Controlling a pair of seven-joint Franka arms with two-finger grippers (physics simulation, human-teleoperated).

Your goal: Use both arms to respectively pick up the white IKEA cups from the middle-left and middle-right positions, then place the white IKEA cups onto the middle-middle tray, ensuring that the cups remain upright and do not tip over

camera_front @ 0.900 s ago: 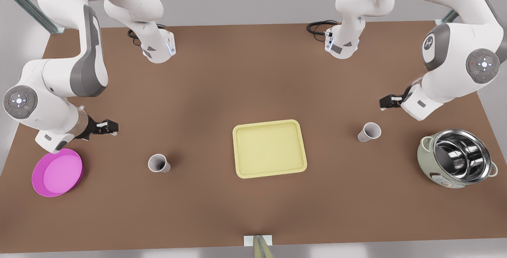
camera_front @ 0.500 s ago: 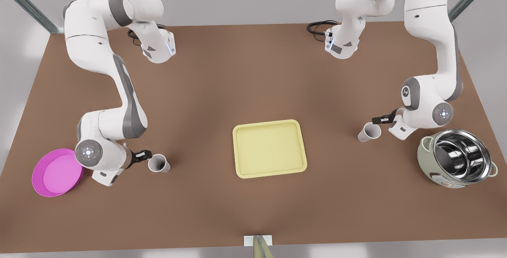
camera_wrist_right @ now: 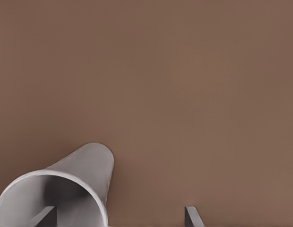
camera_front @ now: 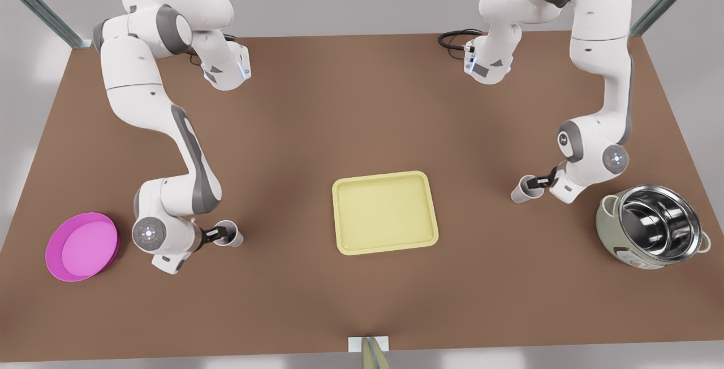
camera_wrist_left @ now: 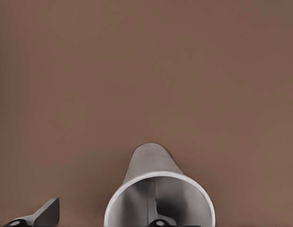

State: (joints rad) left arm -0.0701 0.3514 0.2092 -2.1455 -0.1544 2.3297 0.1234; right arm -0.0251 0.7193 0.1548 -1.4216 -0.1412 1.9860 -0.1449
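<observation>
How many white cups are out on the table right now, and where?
2. One cup stands at the front view's left of the tray, at the left gripper. The other cup stands at the tray's right, at the right gripper. Neither is on the tray.

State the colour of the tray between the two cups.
Pale yellow; the tray shows best in the front view.

A big brown surface (camera_front: 350, 114) is seen. Two white cups are stood on it, upright. One cup (camera_front: 229, 234) is straddled by the left fingers (camera_wrist_left: 42, 215), one inside its rim and one outside. The other cup (camera_front: 525, 188) is straddled the same way by the right fingers (camera_wrist_right: 193, 216). Between the cups a yellow tray (camera_front: 385, 212) is laid flat. A pink plate (camera_front: 82, 247) and a steel-lined pot (camera_front: 651, 235) are set well apart from the fingers, near the surface's ends.
</observation>
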